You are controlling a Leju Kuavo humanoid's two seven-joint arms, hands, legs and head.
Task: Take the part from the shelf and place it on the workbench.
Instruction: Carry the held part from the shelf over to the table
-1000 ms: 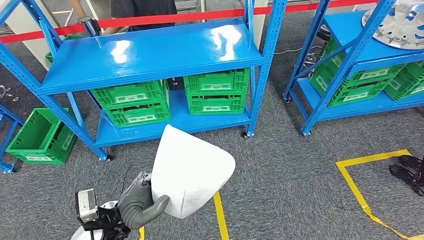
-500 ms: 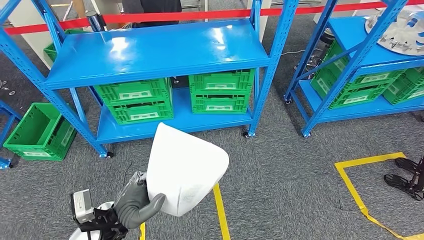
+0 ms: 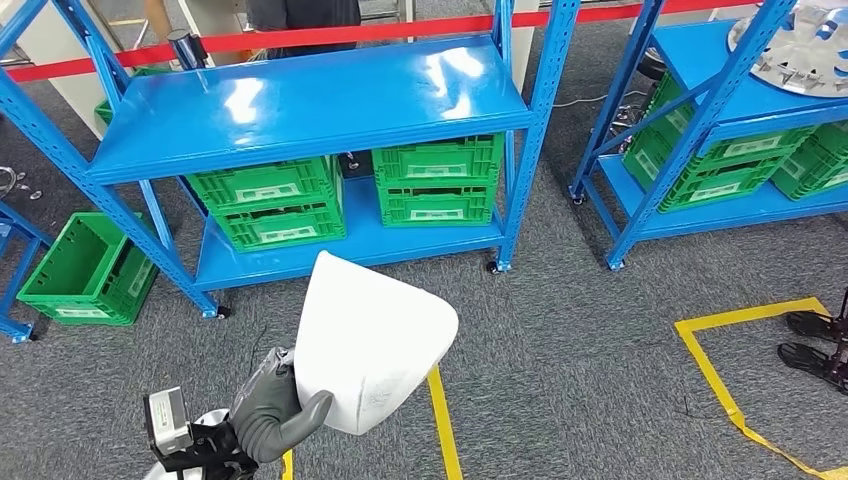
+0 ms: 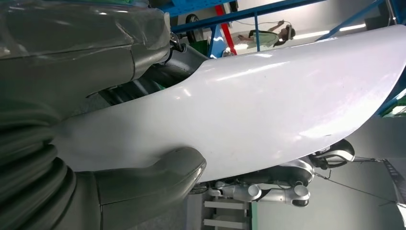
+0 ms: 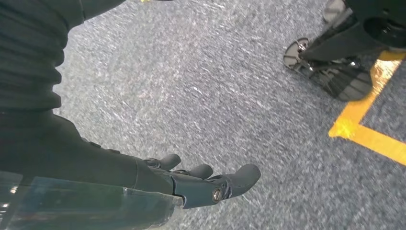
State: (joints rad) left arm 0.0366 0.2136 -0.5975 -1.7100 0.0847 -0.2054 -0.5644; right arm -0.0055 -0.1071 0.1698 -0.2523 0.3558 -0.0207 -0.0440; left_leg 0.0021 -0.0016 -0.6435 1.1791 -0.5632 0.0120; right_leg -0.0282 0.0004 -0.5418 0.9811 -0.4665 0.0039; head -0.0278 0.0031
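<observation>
— One hand is doing all the work: the left hand [image 3: 272, 413] grips the white part [image 3: 372, 343] by its near edge, thumb wrapped over the rim, fingers tucked behind.

— And which way does the part run from that hand?

— Up and forward, out past the fingers, toward the blue shelf [image 3: 300, 105]. Its long axis rises away from the palm, so nearly all its bulk sits beyond the grip. In the wrist view the thumb [image 4: 158, 177] presses flat on the glossy shell [image 4: 249, 110].

— The other hand?

— The right hand [image 5: 191, 179] hangs over the carpet [image 5: 230, 86], fingers loosely apart, nothing in them. It's well apart from the part.

— So is the part off the shelf?

— Yes, it's in the air, in front of the shelf, touching nothing but that hand. I'd judge the carry is what's left; I can't spot a workbench from here.

— Risk?

— With the weight beyond the grip, it could pivot about the thumb. My guess only.
</observation>
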